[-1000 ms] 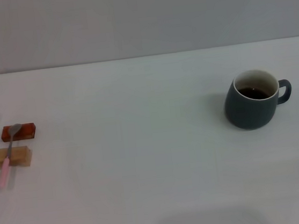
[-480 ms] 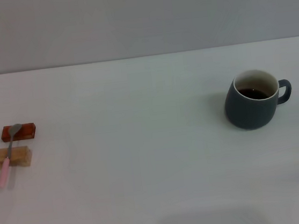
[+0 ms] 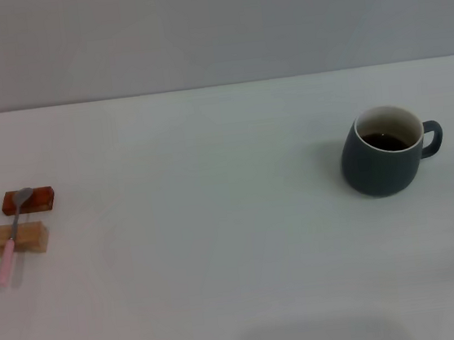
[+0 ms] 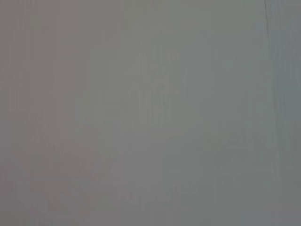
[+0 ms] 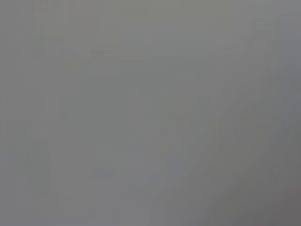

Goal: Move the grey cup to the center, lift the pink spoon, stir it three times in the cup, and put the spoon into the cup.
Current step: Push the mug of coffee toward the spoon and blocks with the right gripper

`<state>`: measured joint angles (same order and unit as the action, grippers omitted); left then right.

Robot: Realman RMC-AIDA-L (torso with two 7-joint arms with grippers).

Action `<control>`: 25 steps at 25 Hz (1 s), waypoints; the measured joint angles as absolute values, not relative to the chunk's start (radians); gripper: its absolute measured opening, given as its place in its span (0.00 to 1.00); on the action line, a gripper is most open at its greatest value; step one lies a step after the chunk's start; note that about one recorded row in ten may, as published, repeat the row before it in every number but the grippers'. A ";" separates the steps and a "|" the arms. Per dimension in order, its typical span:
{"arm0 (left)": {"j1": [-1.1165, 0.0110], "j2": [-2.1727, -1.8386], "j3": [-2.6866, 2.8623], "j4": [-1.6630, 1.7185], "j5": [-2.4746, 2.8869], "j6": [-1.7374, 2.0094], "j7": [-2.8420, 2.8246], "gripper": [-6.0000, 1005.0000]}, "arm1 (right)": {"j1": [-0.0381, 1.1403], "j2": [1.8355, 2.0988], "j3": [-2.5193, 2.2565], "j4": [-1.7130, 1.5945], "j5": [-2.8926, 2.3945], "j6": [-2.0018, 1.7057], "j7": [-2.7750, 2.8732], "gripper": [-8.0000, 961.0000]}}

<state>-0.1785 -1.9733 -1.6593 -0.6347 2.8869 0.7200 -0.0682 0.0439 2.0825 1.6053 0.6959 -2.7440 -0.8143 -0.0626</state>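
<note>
White table (image 3: 219,245) under grey wall (image 3: 210,24); both arms' fingers out of view.

My right wrist camera faces a plain, flat grey surface (image 5: 150,113) that fills the view from edge to edge. It carries no object, no edge and no seam that I can pick out. The grey is a little lighter and warmer toward one side and shades slightly darker and cooler toward the opposite corner, with only soft, vague mottling between. I cannot tell what the surface is, whether wall or something else. My own fingers do not show here, so I cannot say how they stand.
</note>
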 joint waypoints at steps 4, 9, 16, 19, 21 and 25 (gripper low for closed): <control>-0.175 -1.983 -1.660 -0.637 2.887 0.719 -0.066 0.83 | 0.049 2.080 1.594 0.697 -2.744 -0.786 -0.056 0.44; -0.168 -1.990 -1.665 -0.644 2.887 0.717 -0.063 0.83 | 0.051 2.077 1.571 0.703 -2.748 -0.769 -0.055 0.25; -0.147 -1.988 -1.666 -0.674 2.887 0.685 -0.063 0.83 | 0.051 2.070 1.524 0.720 -2.753 -0.715 -0.055 0.11; -0.144 -1.987 -1.667 -0.675 2.887 0.682 -0.062 0.83 | 0.056 2.067 1.509 0.724 -2.757 -0.685 -0.055 0.05; -0.143 -1.986 -1.667 -0.676 2.887 0.681 -0.062 0.83 | 0.064 2.066 1.506 0.728 -2.767 -0.659 -0.055 0.03; -0.141 -1.988 -1.671 -0.676 2.887 0.679 -0.062 0.83 | 0.076 2.065 1.505 0.752 -2.803 -0.610 -0.055 0.01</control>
